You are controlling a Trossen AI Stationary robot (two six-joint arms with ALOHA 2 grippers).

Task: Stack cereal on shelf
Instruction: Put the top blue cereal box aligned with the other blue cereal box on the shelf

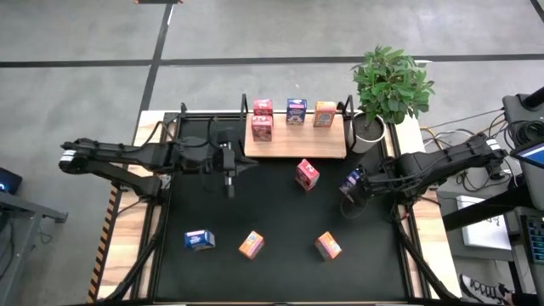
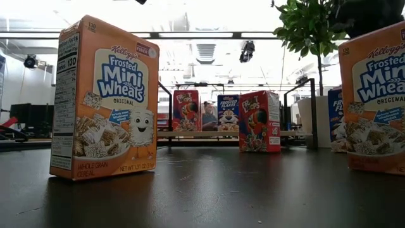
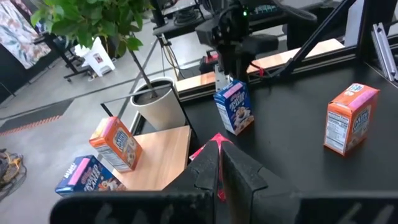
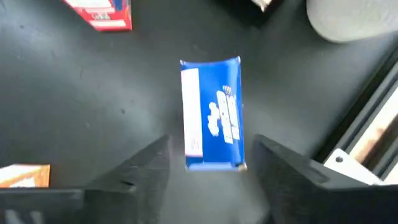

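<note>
The shelf [image 1: 296, 146] is a light-wood board at the table's far edge. Two red cereal boxes [image 1: 262, 127], a blue one [image 1: 296, 110] and an orange one [image 1: 325, 113] stand on it. On the black table are a red box [image 1: 307, 174], two orange boxes [image 1: 251, 245] and a blue box [image 1: 199, 240]. Another blue box [image 4: 211, 115] stands upright on its bottom at the right. My right gripper [image 4: 214, 149] hangs open over it, a finger on either side, apart from it. My left gripper [image 1: 229, 183] is shut and empty, left of the red box.
A potted plant [image 1: 387, 85] in a white pot stands at the shelf's right end. Black frame posts [image 1: 181, 115] rise at the shelf's corners. The table's middle strip between the shelf and the near row of boxes holds the red box and the upright blue box.
</note>
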